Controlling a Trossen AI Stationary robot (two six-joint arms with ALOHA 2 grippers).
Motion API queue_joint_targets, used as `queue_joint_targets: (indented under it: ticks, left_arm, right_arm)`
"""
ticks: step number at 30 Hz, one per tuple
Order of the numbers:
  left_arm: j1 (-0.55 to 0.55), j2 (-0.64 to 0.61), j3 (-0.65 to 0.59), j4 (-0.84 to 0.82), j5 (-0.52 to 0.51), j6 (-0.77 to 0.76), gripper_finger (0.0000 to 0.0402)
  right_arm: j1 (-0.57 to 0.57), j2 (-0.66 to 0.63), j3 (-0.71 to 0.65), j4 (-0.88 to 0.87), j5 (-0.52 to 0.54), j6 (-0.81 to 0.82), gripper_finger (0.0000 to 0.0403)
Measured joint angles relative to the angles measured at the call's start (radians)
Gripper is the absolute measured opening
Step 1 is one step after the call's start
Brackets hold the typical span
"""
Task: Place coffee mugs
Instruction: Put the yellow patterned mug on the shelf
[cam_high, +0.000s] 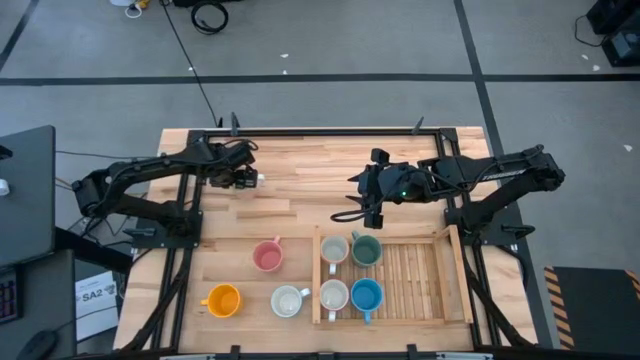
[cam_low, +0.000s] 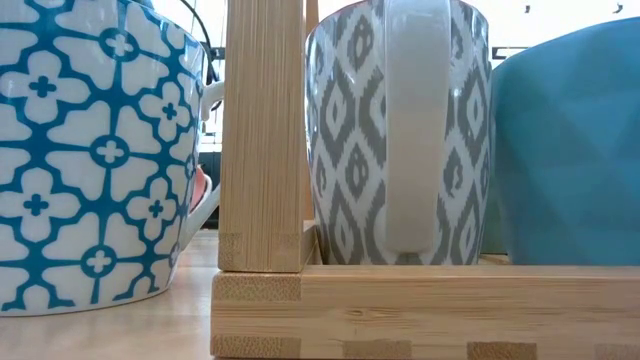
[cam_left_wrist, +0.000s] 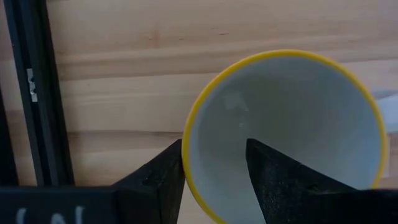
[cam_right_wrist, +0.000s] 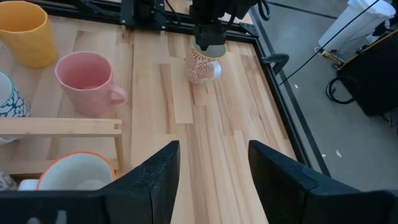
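- Left gripper (cam_high: 252, 179) at the table's (cam_high: 300, 170) far left part, closing on the rim of a patterned mug (cam_right_wrist: 202, 65) with a yellow lip.
- Left wrist view: one finger (cam_left_wrist: 273, 180) inside the mug (cam_left_wrist: 280, 124), the other outside against the wall, rim between them, not yet pinched.
- Right wrist view shows that mug's base at or just above the wood; cannot tell if it touches.
- Right gripper (cam_high: 368, 205) hovers mid-table just behind the wooden tray (cam_high: 445, 280), fingers (cam_right_wrist: 149, 180) part open, nothing between them.
- Tray holds four mugs in its left half: cream mug (cam_high: 334, 249) and dark green mug (cam_high: 367, 249) at the back, white mug (cam_high: 333, 295) and blue mug (cam_high: 367, 295) in front.
- Left of the tray on bare table: pink mug (cam_high: 267, 256), orange mug (cam_high: 222, 300), blue-patterned mug (cam_high: 288, 301).
- Low view: blue-patterned mug (cam_low: 90, 150) beside the tray post, grey-patterned white mug (cam_low: 400, 130) inside.
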Motion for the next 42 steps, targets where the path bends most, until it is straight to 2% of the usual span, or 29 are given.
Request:
queue_joint_targets:
  ticks: [4,12,15,26,29,35,42]
  left_arm:
    - [0.000,0.000,0.000,0.000,0.000,0.000,0.0146]
    - [0.000,0.000,0.000,0.009,-0.001,0.001,0.0053]
    - [0.000,-0.001,0.000,0.035,0.001,0.044,0.0026]
    - [-0.001,0.001,0.012,0.307,0.002,0.267,0.0025]
    - [-0.003,0.001,0.040,0.381,0.036,0.311,0.0025]
    - [-0.053,0.001,0.116,0.486,0.045,0.319,0.0025]
    - [-0.157,0.001,0.187,0.521,0.041,0.327,0.0025]
  right_arm:
    - [0.000,0.000,0.000,0.000,0.000,0.000,0.0197]
    - [0.000,0.000,0.000,-0.001,0.000,0.000,0.0197]
    - [0.000,0.000,0.000,-0.001,0.000,0.000,0.0197]
    - [-0.002,0.000,0.000,-0.001,0.000,0.018,0.0197]
    - [-0.013,0.000,0.000,-0.001,0.000,0.053,0.0197]
    - [-0.065,0.000,0.000,0.013,0.001,0.140,0.0197]
    - [-0.142,0.000,0.000,0.089,0.001,0.161,0.0197]
